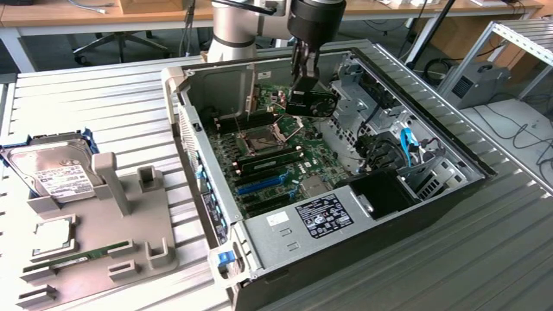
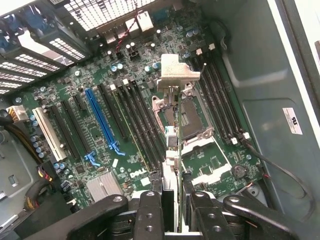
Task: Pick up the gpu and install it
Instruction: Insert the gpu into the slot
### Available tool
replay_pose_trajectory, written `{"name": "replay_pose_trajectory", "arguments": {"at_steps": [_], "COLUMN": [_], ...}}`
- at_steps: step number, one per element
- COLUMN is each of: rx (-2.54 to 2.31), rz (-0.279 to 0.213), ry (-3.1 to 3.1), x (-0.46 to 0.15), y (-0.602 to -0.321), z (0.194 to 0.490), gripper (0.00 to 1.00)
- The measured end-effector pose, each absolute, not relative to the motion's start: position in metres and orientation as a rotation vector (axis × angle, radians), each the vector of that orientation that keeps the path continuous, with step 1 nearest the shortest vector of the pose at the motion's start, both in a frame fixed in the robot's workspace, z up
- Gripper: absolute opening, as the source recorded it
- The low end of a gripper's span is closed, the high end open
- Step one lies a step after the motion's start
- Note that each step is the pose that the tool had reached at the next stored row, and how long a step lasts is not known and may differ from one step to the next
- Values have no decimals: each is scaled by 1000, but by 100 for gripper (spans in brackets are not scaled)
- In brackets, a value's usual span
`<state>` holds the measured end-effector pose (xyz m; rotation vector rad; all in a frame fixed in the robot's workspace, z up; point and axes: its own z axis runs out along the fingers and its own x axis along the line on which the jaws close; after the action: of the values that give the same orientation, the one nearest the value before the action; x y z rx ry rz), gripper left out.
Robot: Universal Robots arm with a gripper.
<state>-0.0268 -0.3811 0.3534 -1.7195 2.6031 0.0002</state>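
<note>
End effector holds gpu above motherboard.

The gripper is closed on the gpu, its two black fingers pressing either side of the card, which is seen edge-on as a thin green strip. The card's silver metal end bracket sits at its far end. The gpu hangs above the motherboard inside the computer case, roughly over the CPU socket. To one side of the card lie black slots and a long blue slot, a white slot beyond them.
</note>
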Motion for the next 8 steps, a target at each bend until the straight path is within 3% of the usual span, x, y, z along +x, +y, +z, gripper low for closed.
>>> {"name": "replay_pose_trajectory", "arguments": {"at_steps": [8], "rx": [-1742], "rz": [1], "ry": [2588], "x": [-27], "y": [-381], "z": [353], "gripper": [26]}}
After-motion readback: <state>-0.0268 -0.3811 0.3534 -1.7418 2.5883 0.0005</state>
